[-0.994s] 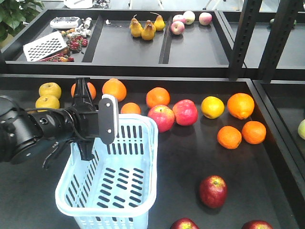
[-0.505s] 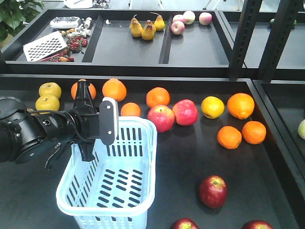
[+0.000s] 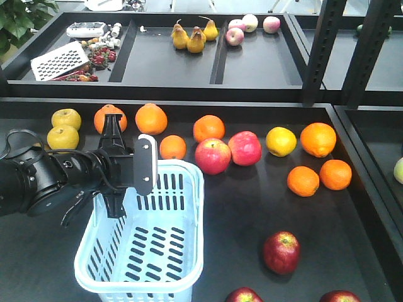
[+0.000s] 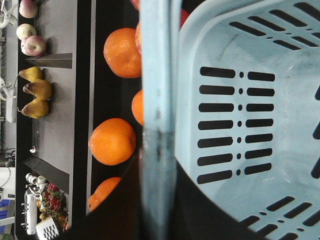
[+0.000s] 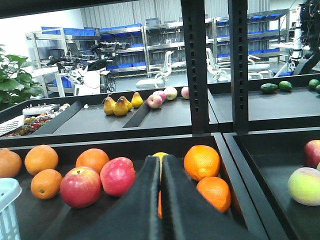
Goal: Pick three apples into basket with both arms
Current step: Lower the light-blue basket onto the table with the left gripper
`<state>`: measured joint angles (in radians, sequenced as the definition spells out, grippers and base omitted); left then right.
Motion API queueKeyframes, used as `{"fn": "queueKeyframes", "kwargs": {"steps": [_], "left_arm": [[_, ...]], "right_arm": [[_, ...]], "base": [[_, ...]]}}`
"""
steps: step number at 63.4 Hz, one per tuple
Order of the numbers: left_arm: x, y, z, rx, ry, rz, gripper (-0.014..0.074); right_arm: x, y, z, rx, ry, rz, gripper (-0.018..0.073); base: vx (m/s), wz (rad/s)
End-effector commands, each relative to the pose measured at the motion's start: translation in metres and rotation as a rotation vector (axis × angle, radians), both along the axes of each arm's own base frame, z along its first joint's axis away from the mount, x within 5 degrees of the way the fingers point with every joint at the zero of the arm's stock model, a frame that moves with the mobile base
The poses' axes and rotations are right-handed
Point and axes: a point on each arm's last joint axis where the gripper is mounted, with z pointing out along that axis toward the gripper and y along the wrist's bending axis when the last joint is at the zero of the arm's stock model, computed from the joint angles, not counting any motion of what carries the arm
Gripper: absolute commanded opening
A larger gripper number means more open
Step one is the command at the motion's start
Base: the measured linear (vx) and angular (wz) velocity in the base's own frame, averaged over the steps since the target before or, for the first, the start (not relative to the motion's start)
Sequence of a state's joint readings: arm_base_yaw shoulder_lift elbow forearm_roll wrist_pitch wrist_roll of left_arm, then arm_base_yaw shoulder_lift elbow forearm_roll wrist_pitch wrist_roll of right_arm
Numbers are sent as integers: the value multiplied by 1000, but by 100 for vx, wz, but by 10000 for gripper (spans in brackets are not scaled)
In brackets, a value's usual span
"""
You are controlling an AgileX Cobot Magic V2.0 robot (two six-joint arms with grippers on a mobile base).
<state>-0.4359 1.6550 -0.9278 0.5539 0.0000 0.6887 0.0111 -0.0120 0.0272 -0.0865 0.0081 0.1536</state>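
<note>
Left hand (image 3: 114,181) is clamped on the basket (image 3: 165,189) at its back rim near the left corner, front left of the bench (image 3: 252,207), right hand (image 5: 161,159) is pinched shut and empty, and the three dark apples (image 3: 281,251) sit right of the basket, so the right hand looks nearer them.

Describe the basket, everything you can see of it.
The basket is pale blue plastic, rectangular, with slotted walls and floor and a thick rim. It is open side up and empty, on the black tray, just in front of a small orange. The left gripper is at its back rim near the left corner and appears to clamp the rim.
</note>
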Motion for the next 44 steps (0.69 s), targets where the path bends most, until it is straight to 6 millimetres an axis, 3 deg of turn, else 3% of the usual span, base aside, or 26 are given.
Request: {"fn": "queueKeyframes", "kwargs": {"steps": [1, 19, 44], "left_arm": [[2, -2, 19, -60, -51, 11, 64], [0, 3, 17, -20, -14, 40, 175], [-2, 7, 13, 7, 46, 88, 598]], "right_arm": [[-1, 1, 3, -4, -75, 7, -8], [-1, 1, 3, -4, -75, 7, -8], [-1, 1, 3, -4, -75, 7, -8]], "base": [[0, 0], [0, 0], [0, 0]]}}
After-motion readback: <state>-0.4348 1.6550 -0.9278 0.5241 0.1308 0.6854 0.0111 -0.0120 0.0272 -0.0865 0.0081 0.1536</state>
